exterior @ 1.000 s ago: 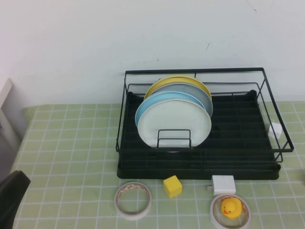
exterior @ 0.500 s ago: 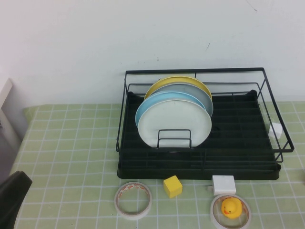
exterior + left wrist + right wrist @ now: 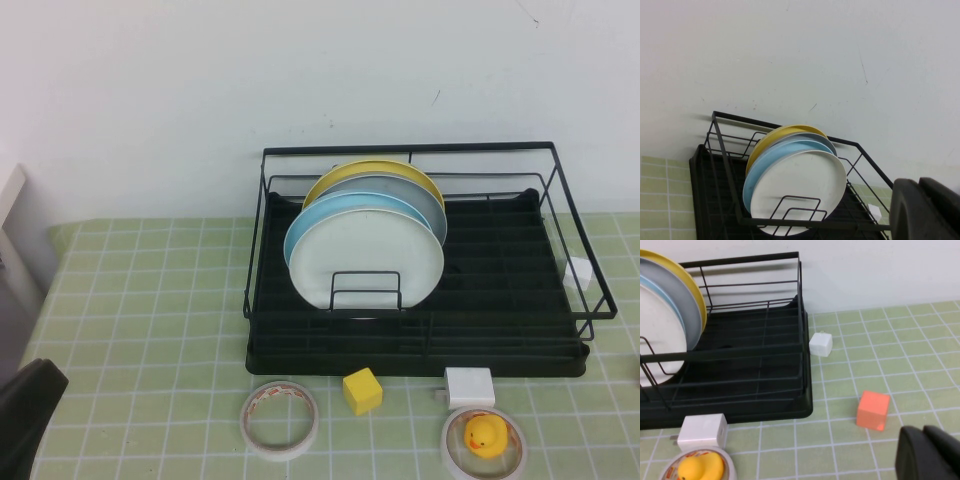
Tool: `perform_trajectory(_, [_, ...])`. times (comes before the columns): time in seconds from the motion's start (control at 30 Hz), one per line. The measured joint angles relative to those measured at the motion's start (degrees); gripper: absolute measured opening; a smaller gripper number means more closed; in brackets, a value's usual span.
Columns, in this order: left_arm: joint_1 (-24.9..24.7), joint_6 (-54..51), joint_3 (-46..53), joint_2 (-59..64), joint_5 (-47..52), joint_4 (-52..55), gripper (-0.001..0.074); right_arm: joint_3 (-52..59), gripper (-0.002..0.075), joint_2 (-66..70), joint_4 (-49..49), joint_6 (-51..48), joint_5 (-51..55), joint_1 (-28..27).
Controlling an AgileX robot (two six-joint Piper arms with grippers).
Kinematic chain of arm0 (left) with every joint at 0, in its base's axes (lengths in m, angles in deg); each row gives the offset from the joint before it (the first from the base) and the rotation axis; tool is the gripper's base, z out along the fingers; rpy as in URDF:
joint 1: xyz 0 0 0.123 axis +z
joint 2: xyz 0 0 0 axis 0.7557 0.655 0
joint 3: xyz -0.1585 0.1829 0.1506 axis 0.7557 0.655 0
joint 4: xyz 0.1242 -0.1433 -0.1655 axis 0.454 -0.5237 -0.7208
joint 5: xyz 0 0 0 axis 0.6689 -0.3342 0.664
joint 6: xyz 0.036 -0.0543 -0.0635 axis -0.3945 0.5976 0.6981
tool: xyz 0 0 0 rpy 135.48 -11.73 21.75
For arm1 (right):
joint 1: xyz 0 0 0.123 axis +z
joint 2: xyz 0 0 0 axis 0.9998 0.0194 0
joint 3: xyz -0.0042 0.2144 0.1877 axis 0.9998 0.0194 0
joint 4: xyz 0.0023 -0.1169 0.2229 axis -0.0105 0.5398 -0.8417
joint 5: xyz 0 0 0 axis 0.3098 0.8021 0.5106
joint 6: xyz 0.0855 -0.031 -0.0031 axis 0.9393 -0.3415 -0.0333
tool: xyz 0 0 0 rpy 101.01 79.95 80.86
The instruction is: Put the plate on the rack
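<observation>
The white plate (image 3: 366, 258) stands upright in the black wire rack (image 3: 410, 150), foremost in a row with a light blue plate (image 3: 298, 228), a grey plate (image 3: 432, 205) and a yellow plate (image 3: 338, 174) behind it. The plate (image 3: 797, 192) and rack (image 3: 740, 119) also show in the left wrist view, and the plate edge (image 3: 660, 335) and rack (image 3: 740, 405) in the right wrist view. My left gripper (image 3: 919, 184) is shut and empty, high over the table's near left corner (image 3: 25, 405), far from the rack. My right gripper (image 3: 922, 432) is shut and empty, well above the table right of the rack, out of the high view.
In front of the rack lie a yellow cube (image 3: 362, 390), a tape ring (image 3: 279, 419), a white adapter (image 3: 469, 386) and a rubber duck (image 3: 485, 436) in a tape roll. A small white cube (image 3: 820, 344) and an orange cube (image 3: 873, 410) lie right of the rack.
</observation>
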State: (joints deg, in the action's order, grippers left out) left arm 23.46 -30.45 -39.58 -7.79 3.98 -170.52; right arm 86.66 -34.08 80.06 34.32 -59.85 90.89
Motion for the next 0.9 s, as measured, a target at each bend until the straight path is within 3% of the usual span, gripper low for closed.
perform_trajectory(0.77, [0.00, 0.44, 1.71, -0.34, -1.75, 0.70, -0.0001, 0.00, 0.0000, 0.00, 0.12, 0.13, 0.00, 0.00])
perform_trajectory(0.83, [0.10, 6.51, 3.16, -0.74, -3.29, 6.95, -0.0001, 0.00, 0.0000, 0.00, 0.12, 0.13, 0.00, 0.00])
perform_trajectory(0.9, [1.09, 19.31, 4.78, -1.35, -3.76, 19.96, -0.0001, 0.00, 0.0000, 0.00, 0.12, 0.13, 0.00, 0.00])
